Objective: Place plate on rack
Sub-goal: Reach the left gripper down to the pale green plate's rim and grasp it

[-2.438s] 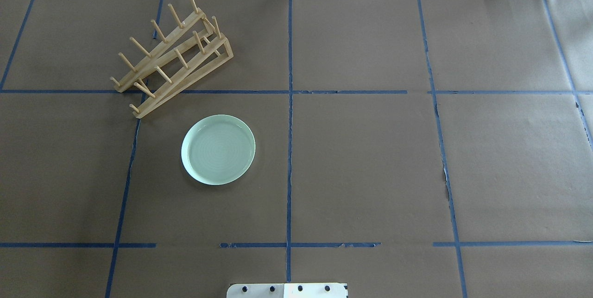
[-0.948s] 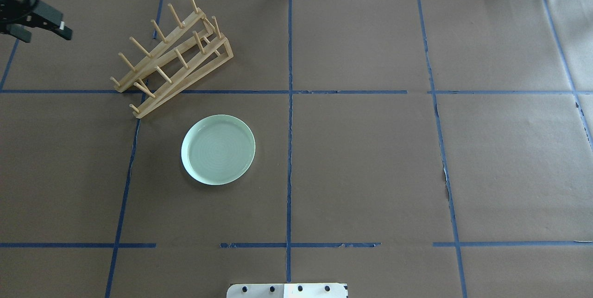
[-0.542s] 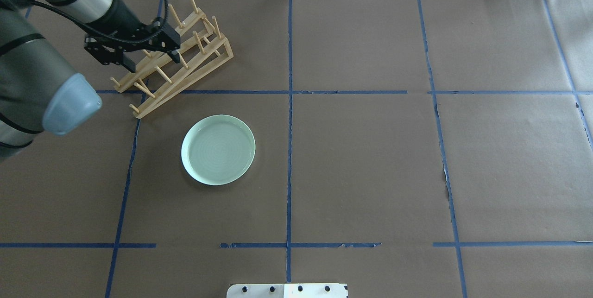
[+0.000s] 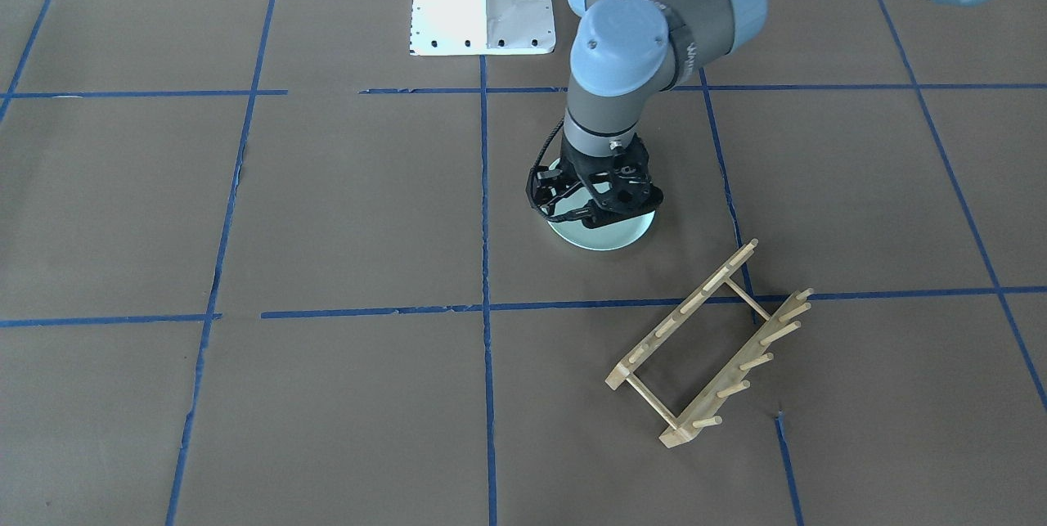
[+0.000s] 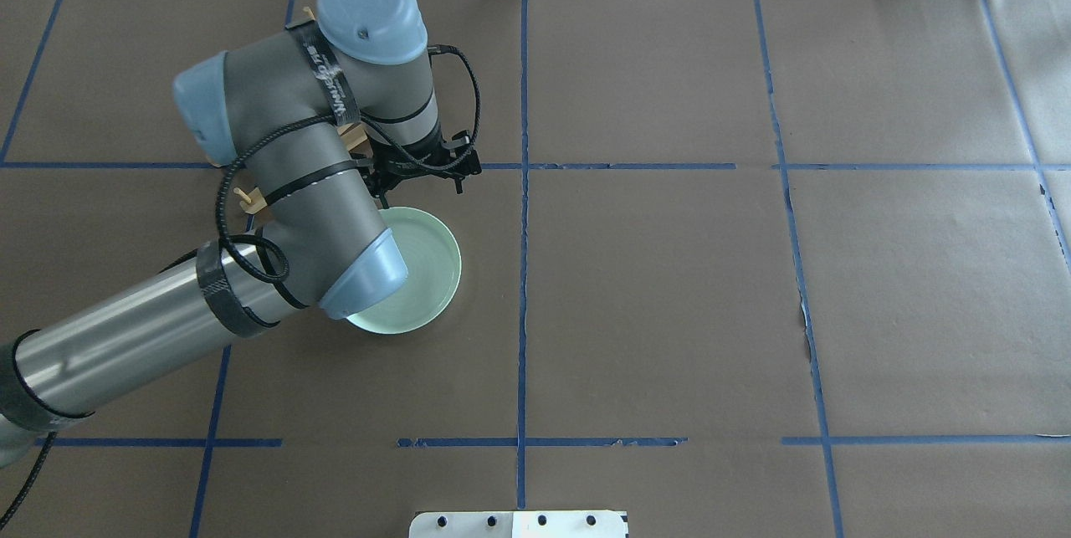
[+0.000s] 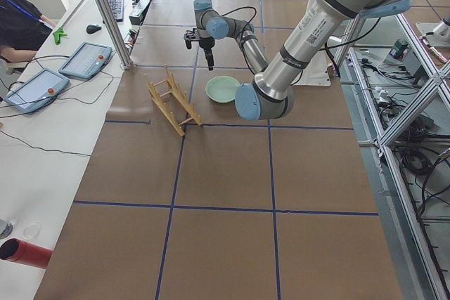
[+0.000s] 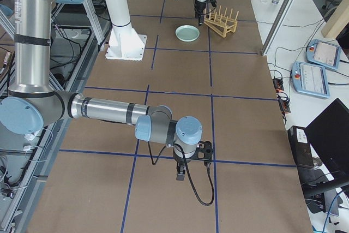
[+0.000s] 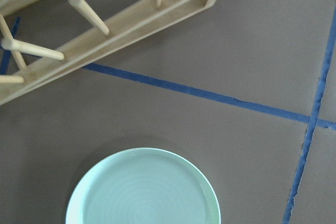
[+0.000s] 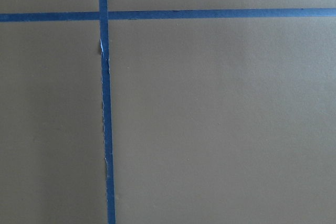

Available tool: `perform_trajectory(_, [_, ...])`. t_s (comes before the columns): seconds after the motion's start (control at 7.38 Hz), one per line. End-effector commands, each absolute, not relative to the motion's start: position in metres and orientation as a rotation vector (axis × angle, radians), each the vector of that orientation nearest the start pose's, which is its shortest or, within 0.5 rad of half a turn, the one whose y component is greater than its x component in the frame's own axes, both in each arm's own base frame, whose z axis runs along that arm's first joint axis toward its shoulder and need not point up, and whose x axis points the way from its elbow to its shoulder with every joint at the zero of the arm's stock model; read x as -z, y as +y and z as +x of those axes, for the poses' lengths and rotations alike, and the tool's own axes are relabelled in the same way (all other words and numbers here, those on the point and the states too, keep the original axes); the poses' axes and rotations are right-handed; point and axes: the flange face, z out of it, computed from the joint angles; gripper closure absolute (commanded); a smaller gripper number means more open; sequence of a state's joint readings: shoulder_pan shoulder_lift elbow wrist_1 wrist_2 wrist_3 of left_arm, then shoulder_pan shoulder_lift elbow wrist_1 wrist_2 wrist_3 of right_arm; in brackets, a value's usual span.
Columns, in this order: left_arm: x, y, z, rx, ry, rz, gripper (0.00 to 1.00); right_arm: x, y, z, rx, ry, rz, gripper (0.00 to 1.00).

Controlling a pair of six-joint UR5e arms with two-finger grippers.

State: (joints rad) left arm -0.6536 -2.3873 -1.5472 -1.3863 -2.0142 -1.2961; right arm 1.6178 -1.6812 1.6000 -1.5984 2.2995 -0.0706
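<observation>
Exterior right view: closest to the lens, the right arm (image 7: pixel 163 129) is parked over bare tabletop (image 7: pixel 180 75), well apart from the work; whether the right jaws are open or closed cannot be told. Farther along, the plate (image 7: pixel 187 33) is seen lying flat on the tabletop, not yet lifted. The left arm (image 5: pixel 293 212), absent from the overhead view moments ago, has been swung in from the robot's left and carried across the rack (image 4: pixel 707 346). The left jaws are now held above the plate, toward its rack-side rim and clear of it. They appear spread apart, and nothing is gripped. The approach is not yet complete and the descent onto the rim still to come. The raised rim is the only edge offered for a grip. Broad open tabletop is left on the plate's side toward the robot's right, past the centre tape line (image 5: pixel 523 270). Farthest off, the rack stands just beyond the plate, its slots unfilled. The gap between them is narrow, so a lift is likely needed before any tilting.
</observation>
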Motion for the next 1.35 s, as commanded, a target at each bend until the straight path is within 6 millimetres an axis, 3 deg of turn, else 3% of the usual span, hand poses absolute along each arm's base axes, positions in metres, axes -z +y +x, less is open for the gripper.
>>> perform_trajectory(0.0, [-0.218, -0.489, 0.567, 0.203, 0.637, -0.12, 0.0, -0.701, -0.431, 0.088, -0.018, -0.733, -0.061, 0.0])
perform_trajectory(0.14, [-0.225, -0.481, 0.582, 0.19, 0.613, -0.108, 0.01, -0.701, -0.432, 0.087, -0.016, -0.733, -0.061, 0.0])
perform_trajectory(0.27, [-0.226, -0.479, 0.586, 0.187, 0.609, -0.108, 0.18, -0.701, -0.431, 0.088, -0.018, -0.733, -0.061, 0.0])
perform_trajectory(0.41, [-0.227, -0.478, 0.589, 0.183, 0.61, -0.109, 0.26, -0.701, -0.432, 0.087, -0.016, -0.733, -0.061, 0.0])
perform_trajectory(0.95, [-0.233, -0.483, 0.606, 0.176, 0.634, -0.1, 0.33, -0.701, -0.432, 0.087, -0.016, -0.733, -0.061, 0.0])
perform_trajectory(1.08, [-0.228, -0.483, 0.607, 0.177, 0.64, -0.098, 0.63, -0.701, -0.431, 0.088, -0.018, -0.733, -0.061, 0.0])
perform_trajectory(1.22, [-0.223, -0.484, 0.605, 0.197, 0.648, -0.112, 1.0, -0.701, -0.431, 0.088, -0.018, -0.733, -0.061, 0.0])
